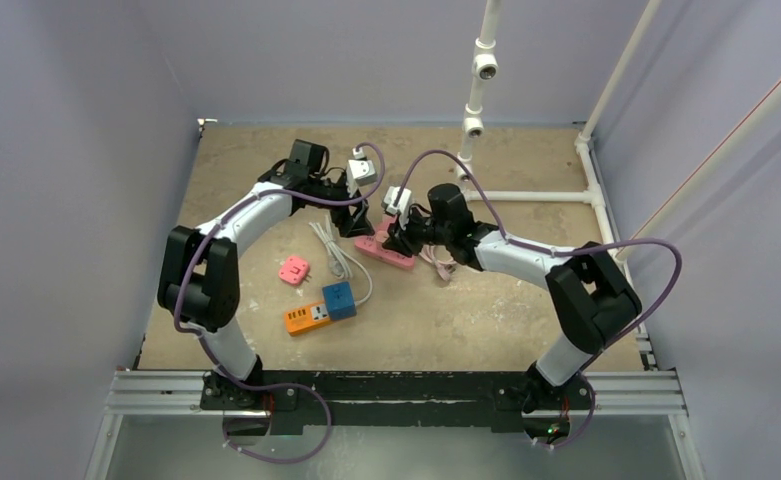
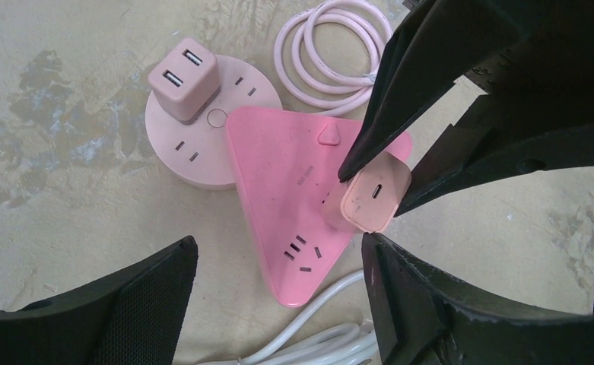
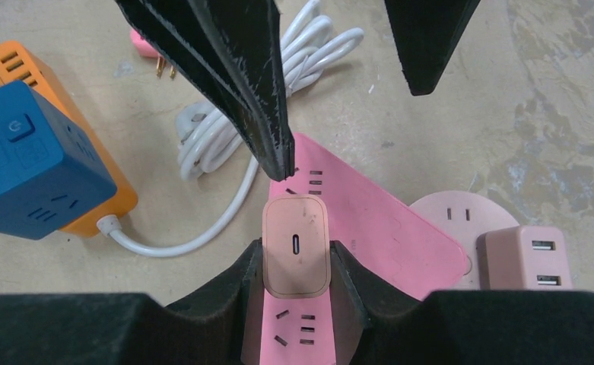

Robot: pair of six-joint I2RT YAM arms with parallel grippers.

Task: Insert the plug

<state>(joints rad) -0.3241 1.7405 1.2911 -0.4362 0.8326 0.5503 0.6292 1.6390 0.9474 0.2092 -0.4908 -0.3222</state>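
Your right gripper (image 1: 396, 243) and left gripper (image 1: 358, 222) meet over the pink strip (image 1: 384, 251) in the top view, tips close together, the left one on the strip's far-left side. Nearer the arm bases lie a white cable (image 1: 334, 255), a small pink adapter (image 1: 293, 270) and a blue cube (image 1: 340, 298) at the end of an orange block (image 1: 306, 319). A pink cable (image 1: 439, 266) lies just right of the strip. You cannot read either grip from up here.

In the left wrist view, your left fingers (image 2: 126, 304) stand wide apart along the bottom edge, with nothing held between them. The right gripper's two fingers come in from the upper right and pinch the plug (image 2: 375, 194), one on each side. The plug stands on the strip's face near its right edge, tilted a little. Its prongs are hidden, so you cannot tell how deep it sits. A round socket (image 2: 195, 152) lies against the strip's left corner and carries a two-port charger (image 2: 183, 80).

In the right wrist view, your right fingers clamp the plug's two flanks, its port facing the camera and the strip beneath it. The left fingers hang spread above. One tip is right at the plug's far edge, though you cannot tell if it touches, and the other is well off to the right.
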